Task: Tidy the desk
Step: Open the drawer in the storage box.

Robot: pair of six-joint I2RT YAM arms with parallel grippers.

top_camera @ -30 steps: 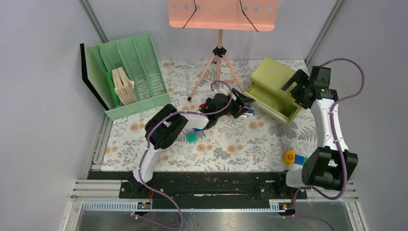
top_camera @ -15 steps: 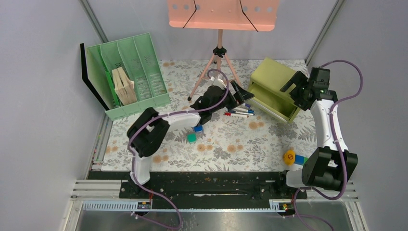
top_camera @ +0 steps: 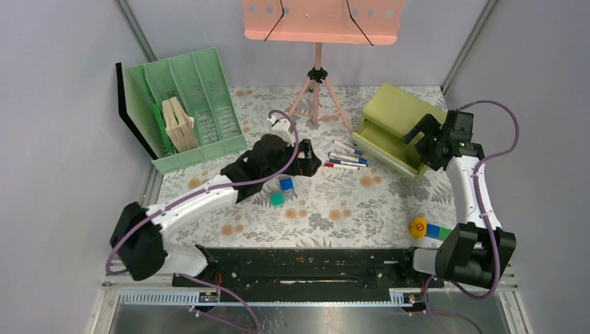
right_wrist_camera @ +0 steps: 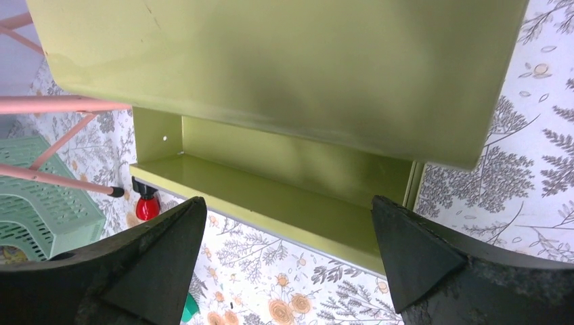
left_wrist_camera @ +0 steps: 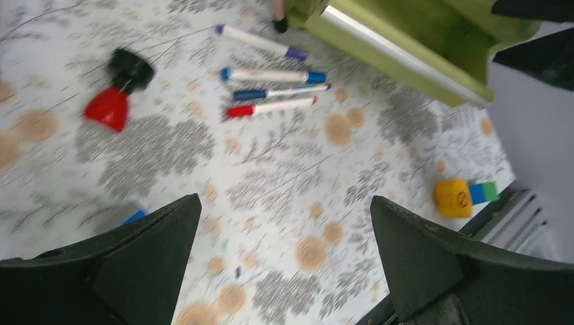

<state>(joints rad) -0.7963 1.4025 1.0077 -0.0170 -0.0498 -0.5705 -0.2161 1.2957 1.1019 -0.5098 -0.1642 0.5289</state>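
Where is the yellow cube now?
In the top view, the yellow cube lies at the front right corner of the desk, beside a blue block.

Desk [top_camera: 334, 205], flat rectangular top, white-grey fern print, scattered orange flowers

Gloss and matt
Olive drawer box [right_wrist_camera: 284, 61] shines smooth; green tray [top_camera: 209, 151] is perforated plastic; floral tabletop [top_camera: 334, 202] looks matt.

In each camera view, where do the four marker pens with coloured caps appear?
Top external: four marker pens at centre, left of the olive-green metal drawer box.
Left wrist: upper middle.
Right wrist: not in it.
Shared landmark: the drawer box.
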